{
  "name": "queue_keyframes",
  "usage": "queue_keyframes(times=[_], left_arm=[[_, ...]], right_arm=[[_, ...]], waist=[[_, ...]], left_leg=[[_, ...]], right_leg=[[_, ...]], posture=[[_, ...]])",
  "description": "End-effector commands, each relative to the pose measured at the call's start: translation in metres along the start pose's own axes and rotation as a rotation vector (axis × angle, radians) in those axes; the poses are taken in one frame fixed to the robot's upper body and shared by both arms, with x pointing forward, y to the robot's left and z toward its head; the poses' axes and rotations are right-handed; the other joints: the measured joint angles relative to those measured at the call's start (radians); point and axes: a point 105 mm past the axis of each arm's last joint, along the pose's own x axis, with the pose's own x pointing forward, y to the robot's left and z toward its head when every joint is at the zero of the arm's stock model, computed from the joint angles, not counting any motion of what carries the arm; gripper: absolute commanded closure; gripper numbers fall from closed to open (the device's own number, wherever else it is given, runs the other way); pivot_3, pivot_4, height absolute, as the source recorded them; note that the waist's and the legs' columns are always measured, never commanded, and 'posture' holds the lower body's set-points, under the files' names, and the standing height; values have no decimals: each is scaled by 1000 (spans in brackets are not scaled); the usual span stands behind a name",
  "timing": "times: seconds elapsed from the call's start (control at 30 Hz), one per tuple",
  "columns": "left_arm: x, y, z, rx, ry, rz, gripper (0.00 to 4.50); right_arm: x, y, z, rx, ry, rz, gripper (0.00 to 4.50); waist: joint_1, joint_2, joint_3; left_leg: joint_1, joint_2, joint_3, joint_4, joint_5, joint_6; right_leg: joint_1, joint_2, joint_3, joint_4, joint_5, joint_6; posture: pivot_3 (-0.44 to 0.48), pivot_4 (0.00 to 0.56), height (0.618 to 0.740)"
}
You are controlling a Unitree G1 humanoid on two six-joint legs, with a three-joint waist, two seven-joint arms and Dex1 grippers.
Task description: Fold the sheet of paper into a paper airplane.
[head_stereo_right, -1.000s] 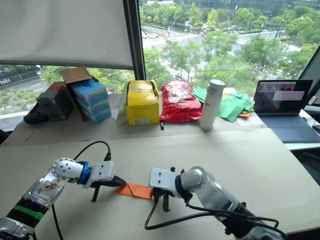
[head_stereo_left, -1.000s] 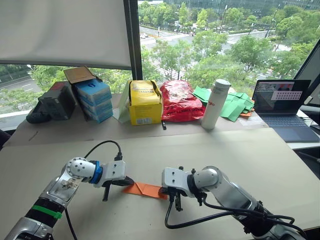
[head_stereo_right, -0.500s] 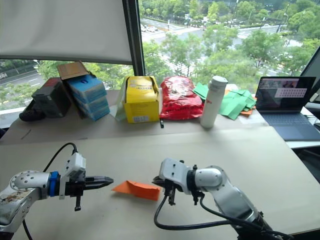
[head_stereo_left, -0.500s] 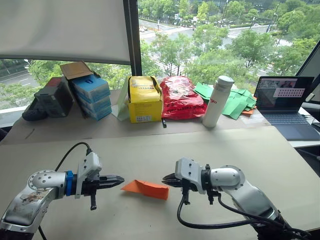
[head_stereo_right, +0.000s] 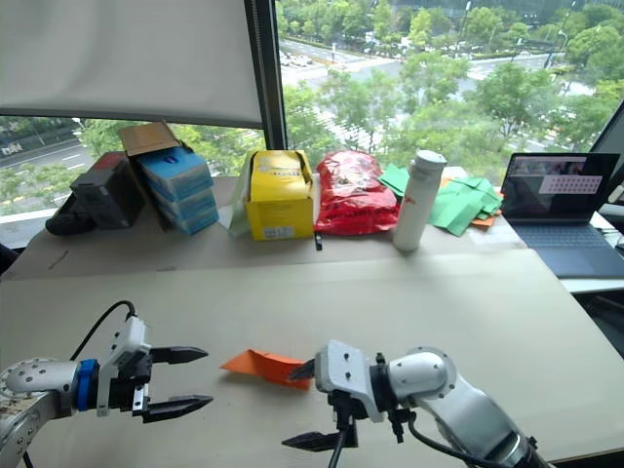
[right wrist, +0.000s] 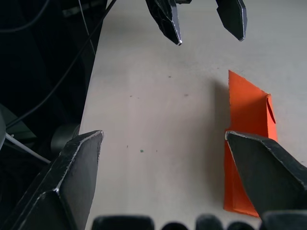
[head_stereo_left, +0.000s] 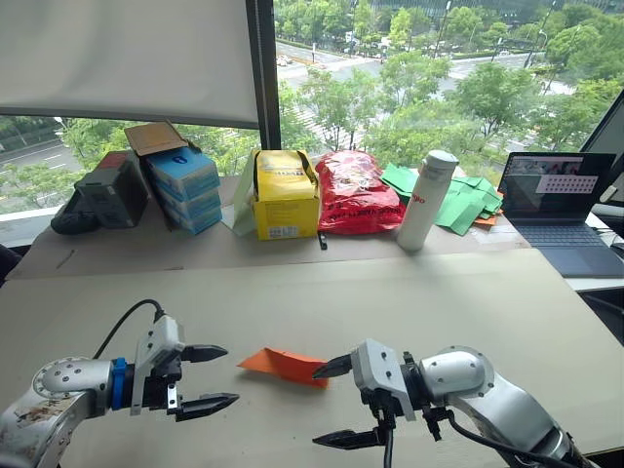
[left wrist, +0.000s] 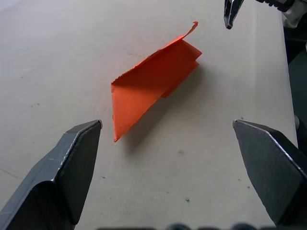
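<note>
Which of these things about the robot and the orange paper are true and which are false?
1. The left end effector is open. True.
2. The right end effector is squeezing the orange paper. False: it is open, and the paper lies loose on the table between the two end effectors.
3. The orange paper is already folded. True: it shows layered flaps and a pointed end.
4. The white bottle is lying on its side. False: it stands upright near the green paper pieces.
5. The laptop is shut. False: it is open with its screen lit.
</note>
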Motion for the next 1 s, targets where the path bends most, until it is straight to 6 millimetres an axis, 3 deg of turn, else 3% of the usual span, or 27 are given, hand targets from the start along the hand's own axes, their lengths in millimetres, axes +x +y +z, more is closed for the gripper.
queue_keyframes(times=[0.03, 0.3, 0.57, 0.83, 1.0], left_arm=[[-4, -4, 10, 51, -21, -2, 40], [-4, -8, 4, 61, -16, -1, 40], [1, -6, 0, 71, -26, -7, 40], [6, 3, 6, 85, -41, -1, 40], [6, 5, 13, 91, -49, 4, 40]], right_arm=[[10, -8, -1, -34, -9, -6, 0], [19, -42, -16, -1, 23, -126, 0], [11, -77, 5, 122, -105, -219, 0], [7, -79, 4, 105, -68, -215, 0], [3, -59, 27, 25, -147, -119, 0]], waist=[[0, 0, 0], [1, 0, 0], [-4, 0, 0], [-6, 0, 0], [-10, 0, 0]], left_leg=[[0, 0, 0, 0, 0, 0], [0, 0, 0, 0, 4, -6], [0, 0, 0, -1, 4, -6], [0, 0, 1, -3, 4, -6], [-1, 0, 1, -4, 4, -6]], right_leg=[[0, 0, 0, 0, 0, 0], [-1, 0, -1, 0, 0, 0], [-1, 1, 0, 0, 1, -1], [-2, 1, -1, 0, 1, -1], [-1, 1, -1, 1, 1, -1]], posture=[[0, 150, 740], [0, 150, 740], [0, 150, 740], [0, 150, 740], [0, 150, 740]])
